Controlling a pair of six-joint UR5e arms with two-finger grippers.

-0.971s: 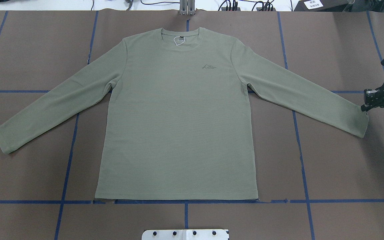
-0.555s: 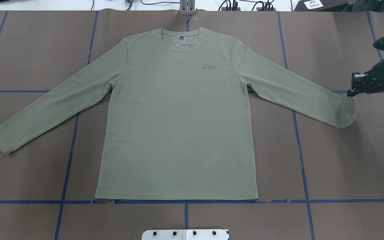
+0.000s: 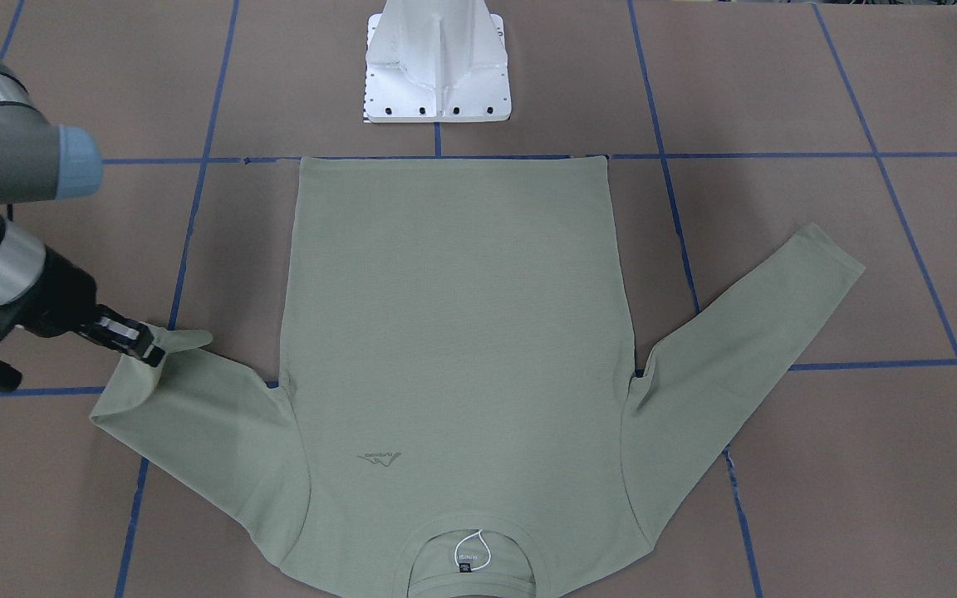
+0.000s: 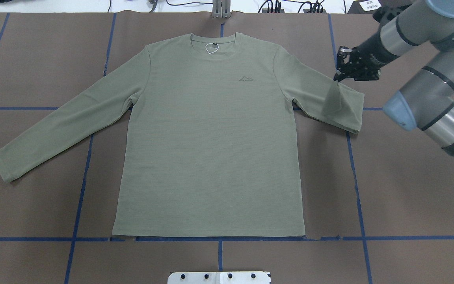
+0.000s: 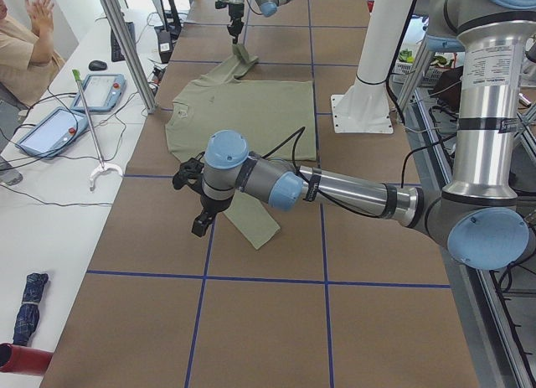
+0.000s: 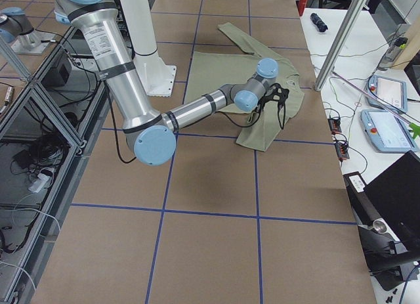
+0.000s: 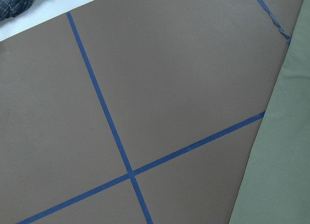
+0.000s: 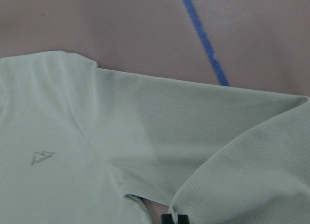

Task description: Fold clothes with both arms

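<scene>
The sage-green long-sleeved shirt (image 4: 211,138) lies flat and face up on the brown table, collar at the far edge. My right gripper (image 4: 338,77) is shut on the right sleeve's cuff and holds it raised above the sleeve, which is doubled back toward the shoulder. The front-facing view shows the same grip (image 3: 153,355), with the cuff tip poking past the fingers. The left sleeve (image 4: 61,118) lies stretched out flat. My left gripper (image 5: 201,223) shows only in the exterior left view, hovering near that sleeve's end; I cannot tell if it is open or shut.
Blue tape lines (image 4: 219,238) grid the table. The white pedestal base (image 3: 437,66) stands at the shirt's hem side. A person (image 5: 25,44) sits at a side bench with tablets (image 5: 50,128). A folded umbrella (image 5: 25,321) lies off the table's left end.
My right gripper has carried the right cuff from the table's right edge inward and toward the shoulder. The sleeve, flat before, is now folded over itself.
</scene>
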